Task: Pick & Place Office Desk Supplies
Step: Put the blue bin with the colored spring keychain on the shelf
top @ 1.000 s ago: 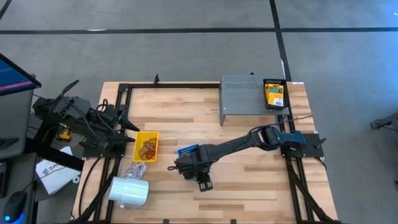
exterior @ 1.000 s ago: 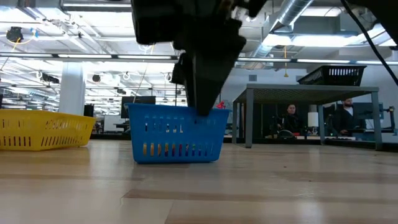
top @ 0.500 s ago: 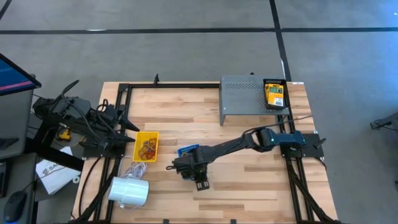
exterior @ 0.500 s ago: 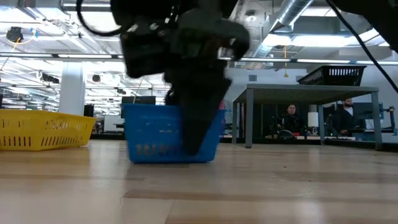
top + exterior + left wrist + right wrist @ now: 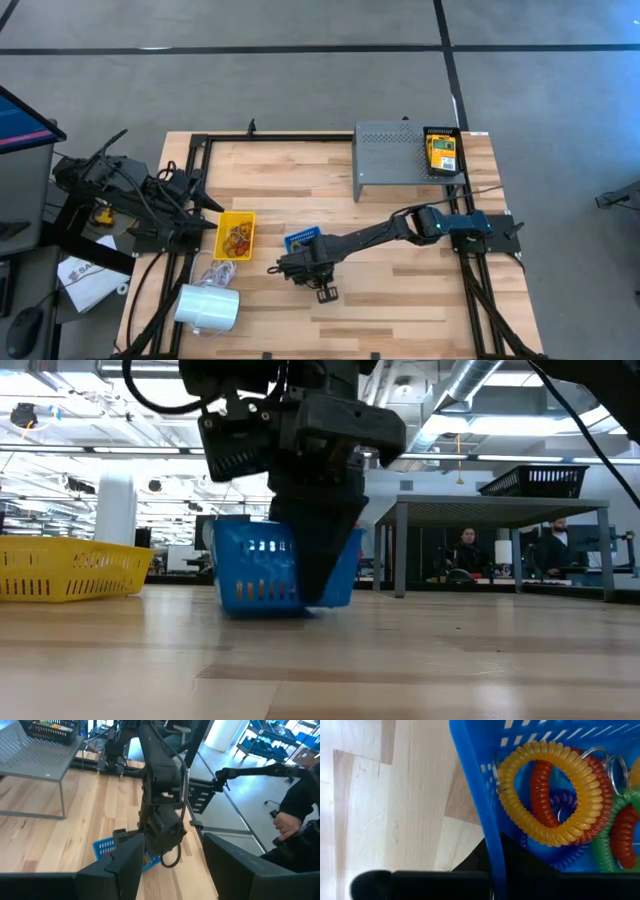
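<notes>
- Wooden table (image 5: 400, 290), black frame rails along its edges.
- Grey perforated metal shelf (image 5: 390, 155) at the far right of the table; black basket (image 5: 441, 152) on its right end, holding a yellow box.
- Right arm reaching from the right rail across the middle of the table; right hand (image 5: 300, 262) clenched on the near wall of the blue basket (image 5: 300, 241), seen up close in the right wrist view with the wall (image 5: 485, 815) running down between the dark fingers.
- In the low view, blue basket (image 5: 262, 575) tilted, one end raised off the wood, dark hand (image 5: 318, 550) in front of it.
- Left arm folded at the left edge of the table; left hand (image 5: 170, 855) released, fingers spread apart, facing the right arm.
- White cylinder (image 5: 208, 307) lying at the near left corner.
- Yellow basket (image 5: 236, 235) left of the blue one, apart from it, small coloured supplies inside.
- Inside the blue basket: coiled bands, 1 yellow (image 5: 547, 792) on top, red, purple and green ones beneath, thin metal rings (image 5: 610, 762) beside them.
- 2 seated persons (image 5: 465, 550) far off in the room behind.
</notes>
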